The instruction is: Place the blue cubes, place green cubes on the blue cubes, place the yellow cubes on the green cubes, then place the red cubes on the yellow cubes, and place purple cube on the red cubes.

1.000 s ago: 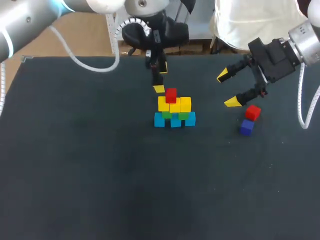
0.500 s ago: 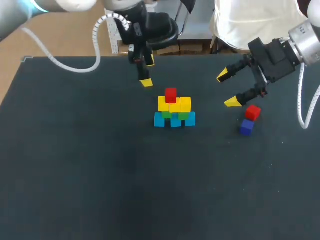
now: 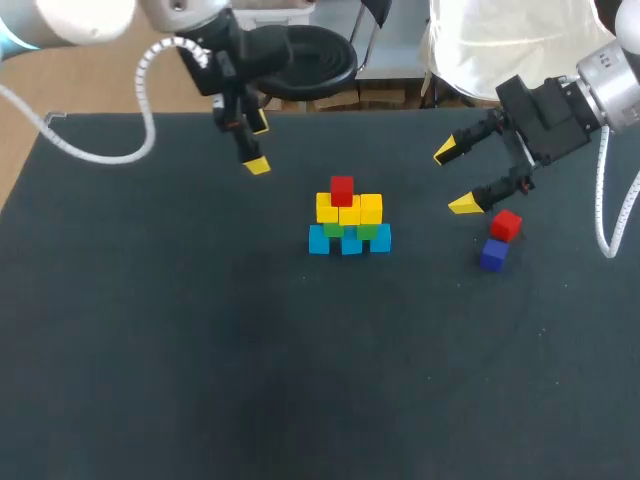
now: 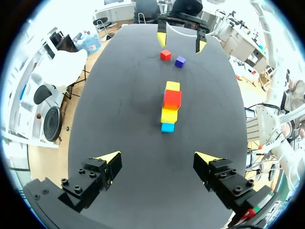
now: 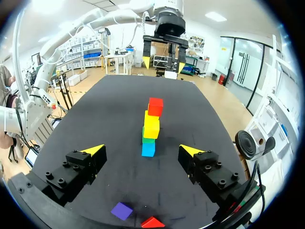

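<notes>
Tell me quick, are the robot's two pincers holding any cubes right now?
Left pincer: open, holding nothing.
Right pincer: open, holding nothing.

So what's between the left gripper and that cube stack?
Nothing: only bare black table separates the left gripper from the cube stack, clearest in the left wrist view.
</notes>
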`<state>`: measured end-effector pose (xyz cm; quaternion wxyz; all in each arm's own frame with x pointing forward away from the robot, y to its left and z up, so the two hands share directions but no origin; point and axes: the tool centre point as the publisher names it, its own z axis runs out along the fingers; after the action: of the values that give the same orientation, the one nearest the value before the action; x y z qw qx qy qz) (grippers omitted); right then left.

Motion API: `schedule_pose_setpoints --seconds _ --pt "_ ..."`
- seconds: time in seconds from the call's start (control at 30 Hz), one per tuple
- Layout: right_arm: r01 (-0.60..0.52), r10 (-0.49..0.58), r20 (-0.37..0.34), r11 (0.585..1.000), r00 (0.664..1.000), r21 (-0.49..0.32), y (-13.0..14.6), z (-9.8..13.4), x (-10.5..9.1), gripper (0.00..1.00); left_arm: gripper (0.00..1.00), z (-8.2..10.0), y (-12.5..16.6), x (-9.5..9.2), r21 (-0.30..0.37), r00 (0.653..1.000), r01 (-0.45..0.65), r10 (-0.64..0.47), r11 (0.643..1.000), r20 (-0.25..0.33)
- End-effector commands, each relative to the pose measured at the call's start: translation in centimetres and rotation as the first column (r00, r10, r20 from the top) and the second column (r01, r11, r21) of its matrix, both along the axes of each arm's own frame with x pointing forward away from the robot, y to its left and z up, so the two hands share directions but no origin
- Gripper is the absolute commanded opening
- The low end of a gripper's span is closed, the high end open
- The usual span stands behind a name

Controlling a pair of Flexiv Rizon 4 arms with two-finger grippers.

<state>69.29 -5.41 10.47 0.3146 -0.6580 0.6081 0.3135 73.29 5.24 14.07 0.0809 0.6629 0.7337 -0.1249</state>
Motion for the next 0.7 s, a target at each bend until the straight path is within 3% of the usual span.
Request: schedule_pose_setpoints --seconds 0.03,0.33,0.43,0.53,0.7 --pt "-0.001 0.001 0.001 1.0 1.0 0.002 0.0 0.0 0.0 1.0 1.0 -0.3 1.8 -0.2 -0.126 1.0 -0.011 0.012 0.992 0.01" --pt "-0.001 0.001 0.001 1.0 1.0 0.002 0.0 0.0 0.0 1.0 1.0 -0.9 3.7 -0.3 -0.255 0.999 -0.044 0.043 0.966 -0.007" --pt "-0.001 0.001 0.001 1.0 1.0 0.002 0.0 0.0 0.0 1.0 1.0 -1.1 4.4 -0.5 -0.25 0.998 -0.059 0.059 0.966 -0.009" --pt "-0.001 0.001 0.001 1.0 1.0 0.002 0.0 0.0 0.0 1.0 1.0 -1.3 4.9 -0.7 -0.196 0.995 -0.095 0.091 0.976 -0.03" --pt "-0.001 0.001 0.001 1.0 1.0 0.002 0.0 0.0 0.0 1.0 1.0 -1.3 4.9 -0.7 -0.196 0.995 -0.095 0.091 0.976 -0.03"
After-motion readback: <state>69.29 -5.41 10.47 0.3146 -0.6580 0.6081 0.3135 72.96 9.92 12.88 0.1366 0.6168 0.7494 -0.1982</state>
